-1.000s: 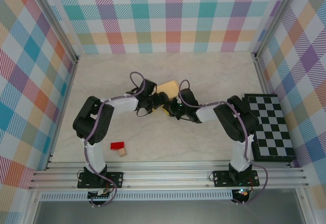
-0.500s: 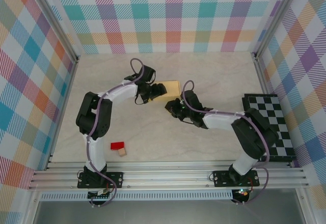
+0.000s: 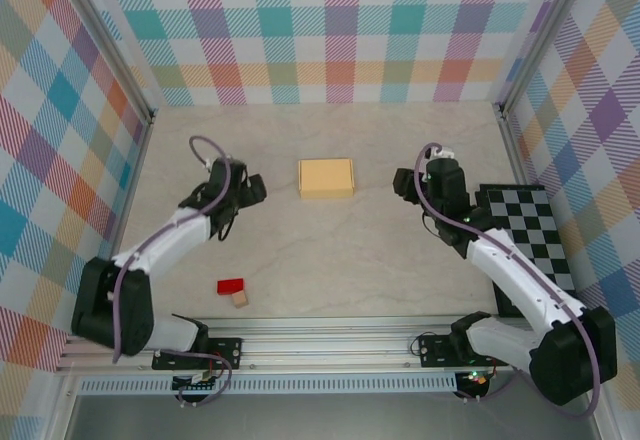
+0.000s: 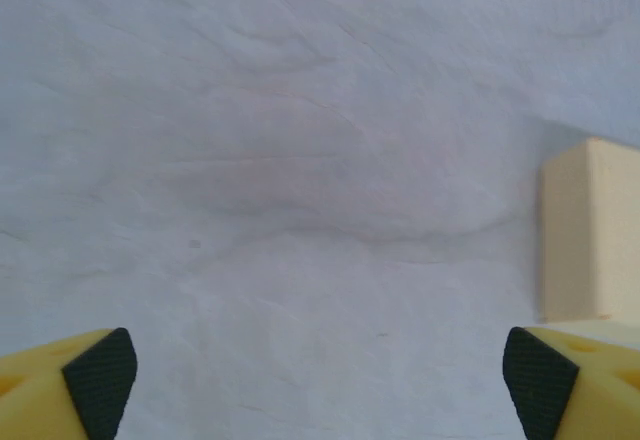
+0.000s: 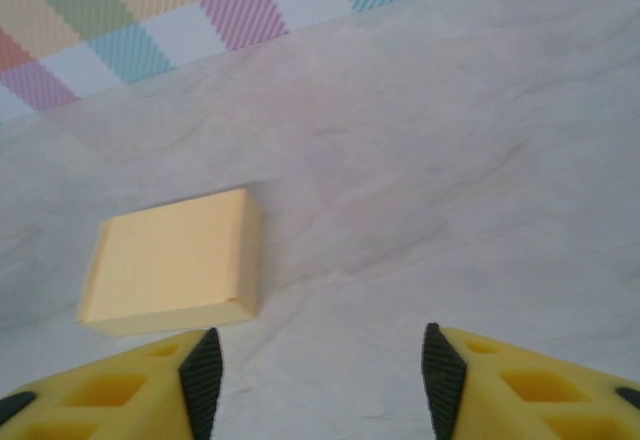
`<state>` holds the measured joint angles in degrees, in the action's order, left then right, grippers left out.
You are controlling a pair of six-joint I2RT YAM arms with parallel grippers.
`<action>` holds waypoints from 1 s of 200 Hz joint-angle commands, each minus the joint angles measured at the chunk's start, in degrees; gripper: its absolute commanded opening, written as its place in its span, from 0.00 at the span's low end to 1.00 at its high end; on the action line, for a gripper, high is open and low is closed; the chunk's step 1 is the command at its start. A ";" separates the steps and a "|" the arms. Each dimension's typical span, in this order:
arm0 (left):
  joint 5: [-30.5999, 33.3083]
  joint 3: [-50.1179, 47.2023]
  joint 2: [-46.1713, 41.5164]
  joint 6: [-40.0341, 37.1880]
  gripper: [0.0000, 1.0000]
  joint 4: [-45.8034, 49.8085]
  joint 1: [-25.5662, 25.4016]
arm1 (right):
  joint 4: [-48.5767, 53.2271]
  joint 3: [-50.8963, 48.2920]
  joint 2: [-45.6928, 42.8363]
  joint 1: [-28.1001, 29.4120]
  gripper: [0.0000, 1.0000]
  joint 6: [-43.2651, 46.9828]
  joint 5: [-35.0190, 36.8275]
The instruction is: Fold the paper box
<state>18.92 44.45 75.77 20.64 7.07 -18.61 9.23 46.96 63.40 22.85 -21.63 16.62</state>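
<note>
A pale, marble-patterned table (image 3: 400,260) is enclosed on three sides by walls in pastel plaid (image 3: 340,30). The box (image 3: 326,177) is seen lying flat on the far middle of the table as a closed, pale yellow-orange rectangle, touched by nothing. It is flanked by the two grippers, each kept apart from it. The left gripper (image 3: 256,189) is held to the left of the box and pointed toward it; in the left wrist view its black-padded yellow fingers (image 4: 100,380) are spread to the frame's edges with only bare table between them, and a corner of the box (image 4: 590,230) is seen at the right. The right gripper (image 3: 398,182) is held to the right of the box; in the right wrist view its fingers (image 5: 205,375) are parted with nothing between them, and the box (image 5: 170,260) is seen ahead and to the left, its top face and one short side visible. Near the front left of the table a red block (image 3: 231,286) is placed just beside a tan cube (image 3: 240,300). A black-and-white checkerboard (image 3: 530,250) is laid along the right edge, partly crossed by the right arm.
</note>
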 commanded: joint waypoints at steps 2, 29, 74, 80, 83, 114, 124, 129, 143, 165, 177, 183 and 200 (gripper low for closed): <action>18.06 -11.08 -4.00 -9.78 1.00 -19.46 0.14 | -2.08 -2.37 2.63 -2.62 0.70 13.12 3.90; 15.42 -19.02 -6.54 -15.70 1.00 -34.45 2.39 | -9.81 -6.29 5.90 -7.86 0.80 13.55 0.01; 10.58 -21.61 1.11 -16.99 1.00 -41.08 4.72 | -22.39 -11.67 10.50 -13.77 0.83 16.17 -5.83; 9.59 -20.91 2.18 -18.17 1.00 -41.78 5.23 | -23.75 -12.35 10.99 -14.45 0.83 16.33 -6.43; 9.08 -20.90 2.71 -19.03 1.00 -42.56 5.51 | -24.42 -12.61 11.27 -14.70 0.83 16.49 -6.62; 1.20 -22.72 10.73 -25.11 1.00 -56.18 7.78 | -30.65 -16.00 13.70 -17.82 0.84 16.66 -7.27; -1.91 -22.56 11.32 -23.64 1.00 -54.93 9.70 | -34.33 -18.02 14.50 -18.69 0.85 17.03 -8.13; -3.20 -21.81 10.85 -21.94 1.00 -52.90 11.17 | -35.79 -18.86 14.99 -19.02 0.85 17.00 -8.35; -2.30 -22.47 15.12 -21.13 1.00 -58.76 12.18 | -36.05 -19.12 15.33 -20.01 0.86 16.18 -8.81; -4.97 -21.18 13.59 -20.41 1.00 -54.31 13.14 | -37.77 -19.38 15.80 -20.22 0.97 16.79 -10.01; -4.95 -21.40 14.04 -20.60 1.00 -55.64 13.16 | -39.15 -18.67 17.19 -20.28 1.00 18.64 -9.14; -4.95 -21.25 13.72 -20.58 1.00 -54.58 13.16 | -41.95 -19.24 18.13 -20.24 1.00 19.95 -9.17; -4.88 -21.39 13.95 -20.64 1.00 -55.19 13.16 | -53.88 -22.68 23.10 -21.31 1.00 20.38 -12.47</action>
<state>15.75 22.39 89.80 -0.47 -45.58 -6.07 -29.50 27.31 81.49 2.46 -3.95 8.29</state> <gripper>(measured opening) 0.998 0.998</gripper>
